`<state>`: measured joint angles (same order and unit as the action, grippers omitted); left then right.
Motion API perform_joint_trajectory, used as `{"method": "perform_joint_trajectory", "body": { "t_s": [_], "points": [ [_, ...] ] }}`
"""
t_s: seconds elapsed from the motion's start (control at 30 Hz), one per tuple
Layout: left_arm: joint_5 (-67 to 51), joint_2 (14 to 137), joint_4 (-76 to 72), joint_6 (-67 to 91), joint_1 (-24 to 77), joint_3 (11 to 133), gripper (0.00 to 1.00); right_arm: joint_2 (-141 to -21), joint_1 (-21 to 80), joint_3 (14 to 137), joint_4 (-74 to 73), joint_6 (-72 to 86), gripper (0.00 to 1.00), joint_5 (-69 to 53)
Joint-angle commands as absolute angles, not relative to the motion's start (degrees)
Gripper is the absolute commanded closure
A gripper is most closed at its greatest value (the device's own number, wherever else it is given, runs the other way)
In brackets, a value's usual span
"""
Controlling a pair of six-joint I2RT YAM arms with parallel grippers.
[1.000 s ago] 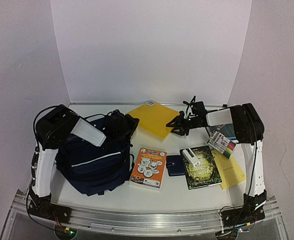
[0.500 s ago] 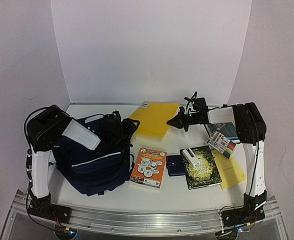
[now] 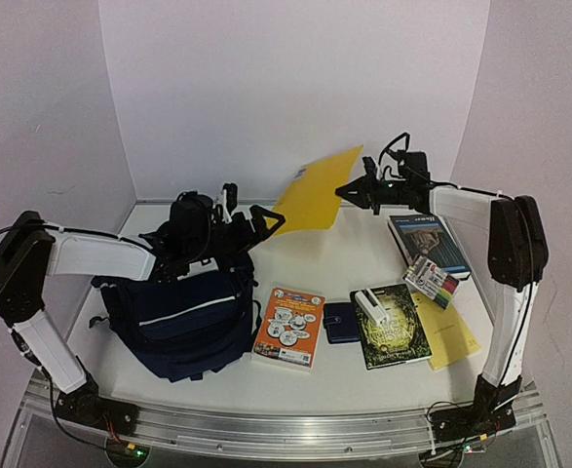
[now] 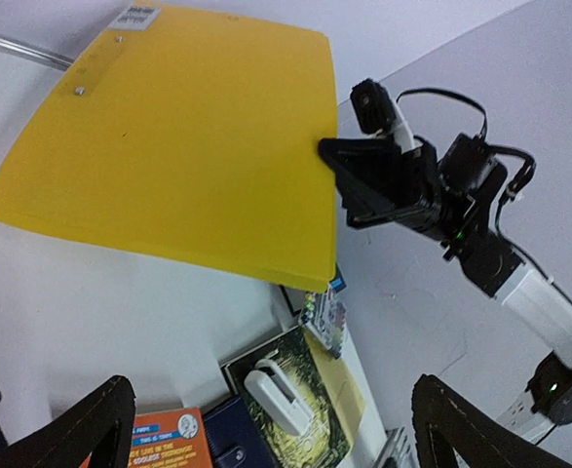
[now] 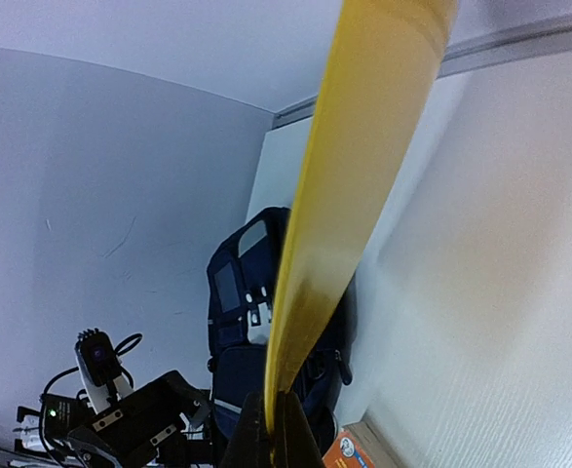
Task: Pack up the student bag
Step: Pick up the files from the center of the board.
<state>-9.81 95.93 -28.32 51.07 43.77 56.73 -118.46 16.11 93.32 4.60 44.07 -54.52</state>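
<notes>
The student bag [image 3: 183, 317], navy with a thin white stripe, lies at the left of the table and also shows in the right wrist view [image 5: 229, 292]. My left gripper [image 3: 256, 222] hovers over the bag's far top edge, open and empty; in its own view its fingers [image 4: 100, 419] stand wide apart. My right gripper [image 3: 349, 192] is raised at the back centre, shut on the right edge of a yellow folder [image 3: 317, 190]. The folder hangs tilted in the air, broad in the left wrist view [image 4: 178, 136] and edge-on in the right wrist view [image 5: 354, 185], pinched by the gripper [image 5: 271, 434].
An orange book [image 3: 288, 327], a small navy wallet [image 3: 341, 322] and a dark book [image 3: 398, 336] with a white stapler [image 3: 371, 305] on it lie in a row at the front. A marker pack [image 3: 431, 281], a blue book [image 3: 425, 239] and a yellow envelope [image 3: 453, 341] lie at the right.
My right gripper shut on the yellow folder and lifted it off the table into a tilt. My left gripper opened and the left arm stretched out over the bag.
</notes>
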Motion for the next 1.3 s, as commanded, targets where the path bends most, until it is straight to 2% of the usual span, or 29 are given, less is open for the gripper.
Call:
{"method": "perform_joint_trajectory", "body": {
  "t_s": [0.0,0.17,0.4,0.5,0.93,1.27],
  "points": [
    [-10.4,86.3,-15.9,39.7,43.5,57.1,0.00,-109.3,16.3,94.5,4.7,35.7,1.00,-61.8],
    [-13.4,80.7,-6.9,33.4,40.8,58.9,0.00,-102.3,16.3,93.4,-10.3,21.0,1.00,-64.6],
    [-20.6,74.0,-3.6,29.1,36.8,56.2,0.00,-93.2,16.4,93.3,-36.7,-7.0,1.00,-65.1],
    [-24.6,73.7,-2.8,28.6,35.8,55.9,0.00,-91.0,16.4,93.8,-44.7,-14.5,1.00,-64.9],
    [-33.4,77.5,-13.4,30.6,35.8,53.7,0.01,-83.1,18.6,88.7,-51.0,-19.7,1.00,-67.1],
    [-34.8,74.3,0.6,22.5,35.2,59.6,0.00,-78.6,24.1,84.6,-54.0,-22.2,1.00,-63.7]
  ]
}}
